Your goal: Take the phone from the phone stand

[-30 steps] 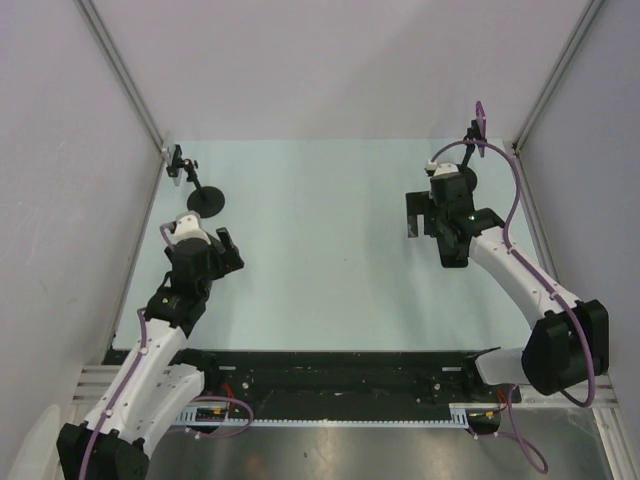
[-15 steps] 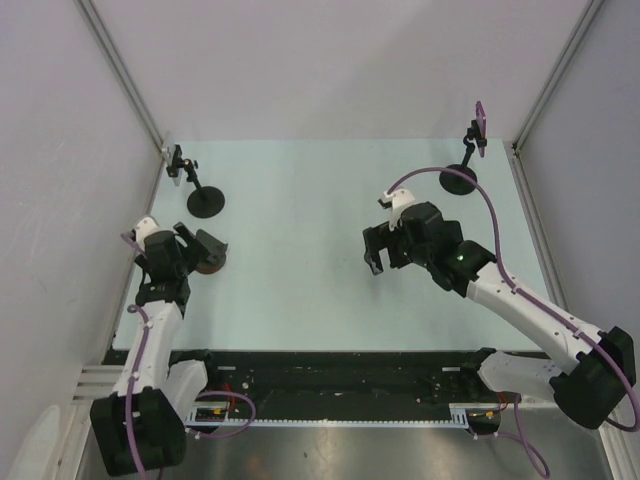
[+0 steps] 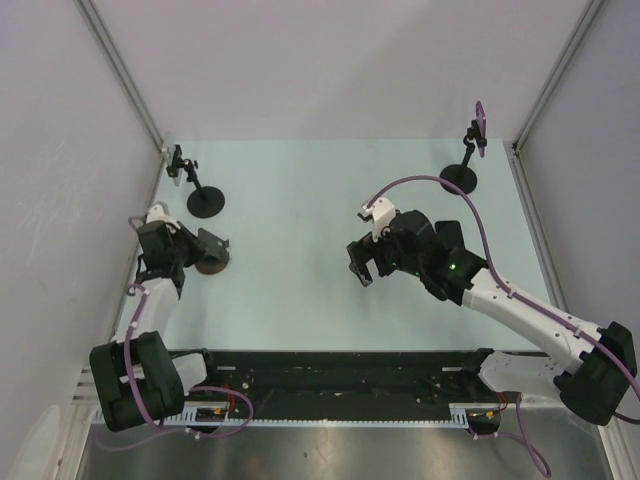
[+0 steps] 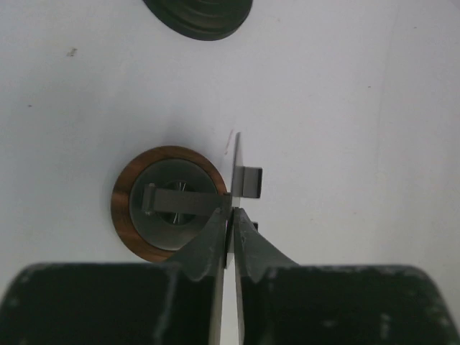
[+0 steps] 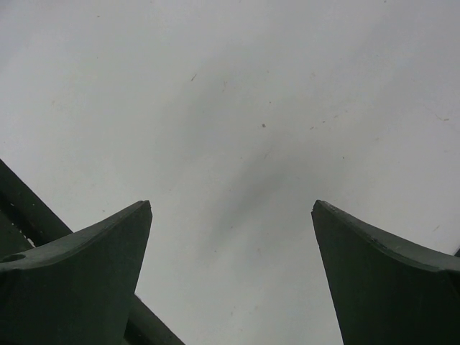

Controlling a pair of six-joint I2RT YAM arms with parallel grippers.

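Top external: left hand [image 3: 207, 252] at the bench's [image 3: 300, 300] 9 o'clock, over the wood-rimmed phone stand [image 3: 208, 266]; right hand [image 3: 362, 272] at centre, spread.
Left wrist: left hand pinches a thin upright plate [image 4: 237, 165] at the stand's 3 o'clock edge; whether it is the phone cannot be told.
Right wrist: fingers [image 5: 86, 266] wide apart above the bench.

Pale green table [image 3: 300, 230]. White walls [image 3: 60, 150] left, far, right. Aluminium corner posts [image 3: 120, 70]. Black rail [image 3: 340, 375] along near edge. Black disc-base stand [image 3: 205, 201] far left. Second black stand [image 3: 459, 179] far right, purple slab [image 3: 480, 117] clipped on top.
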